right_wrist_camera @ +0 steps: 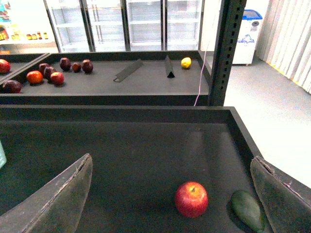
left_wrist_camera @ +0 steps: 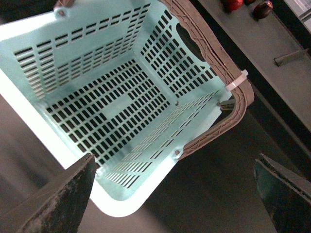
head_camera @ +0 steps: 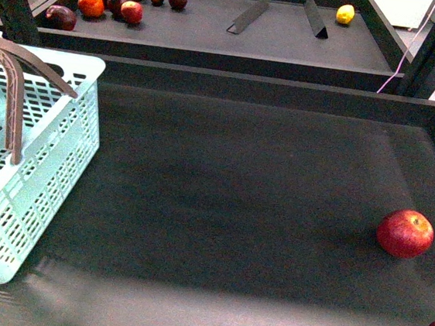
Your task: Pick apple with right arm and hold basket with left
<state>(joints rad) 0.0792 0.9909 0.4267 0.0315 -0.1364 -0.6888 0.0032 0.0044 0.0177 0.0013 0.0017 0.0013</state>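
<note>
Apple [head_camera: 405, 233] sits on desk [head_camera: 223, 179] at right, well apart from basket [head_camera: 55, 154] at left; left gripper [left_wrist_camera: 175, 165] over basket, right gripper [right_wrist_camera: 171, 165] facing apple, both jaws released, empty.

Setting: shop, produce section.
Refrigeration: glass-door fridges [right_wrist_camera: 131, 24] along the back wall.
Display: black shelf trays [head_camera: 292, 42] holding loose fruit [head_camera: 131, 11].
Customer gear: slotted plastic shopping basket [head_camera: 55, 154].

basket [left_wrist_camera: 121, 97] on dark tray [left_wrist_camera: 218, 199] | handles [left_wrist_camera: 245, 99] bound by white tie [left_wrist_camera: 236, 80] | jaws spread wide, off basket
</note>
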